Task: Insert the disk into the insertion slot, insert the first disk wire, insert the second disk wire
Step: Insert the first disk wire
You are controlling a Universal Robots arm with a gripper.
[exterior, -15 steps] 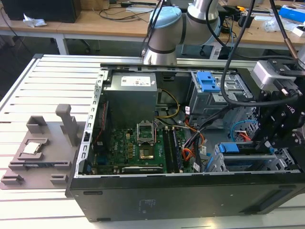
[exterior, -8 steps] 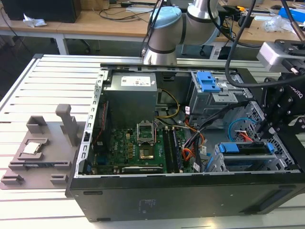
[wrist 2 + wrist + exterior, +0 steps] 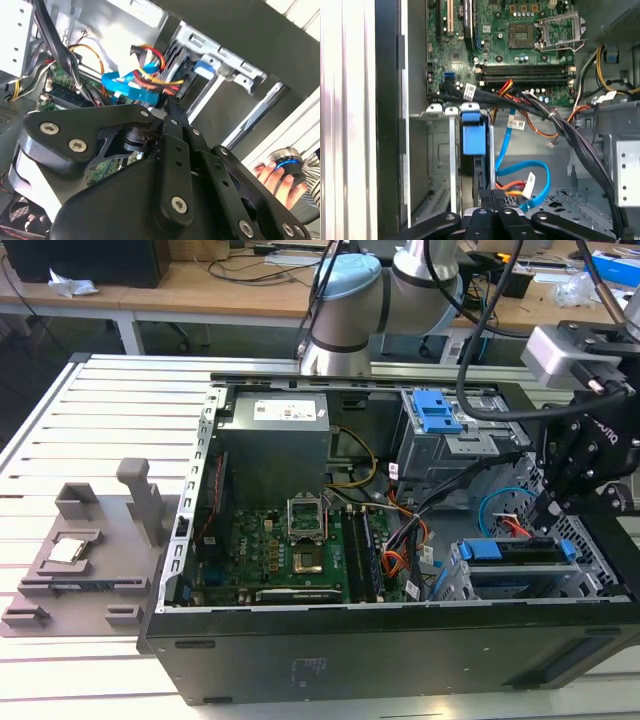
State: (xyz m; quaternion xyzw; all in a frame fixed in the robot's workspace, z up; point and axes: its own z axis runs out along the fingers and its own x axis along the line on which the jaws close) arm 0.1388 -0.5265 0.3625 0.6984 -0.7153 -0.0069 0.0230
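Observation:
The disk, framed by its blue carrier, lies inside the insertion slot, the low silver cage at the exterior view's right. My gripper hangs just above the disk's rear edge. In both wrist views its fingers are pressed together, gripper, gripper, just above a black plug with red, orange and yellow wires. That plug sits against the disk's end. A flat blue cable loops loose beside it. The carrier's blue tab shows at the cage mouth.
A taller grey cage with a blue latch stands behind the slot. A thick black cable bundle crosses beside the motherboard. A grey fixture rests on the table at the exterior view's left. A person's hand rests on a round knob outside the case.

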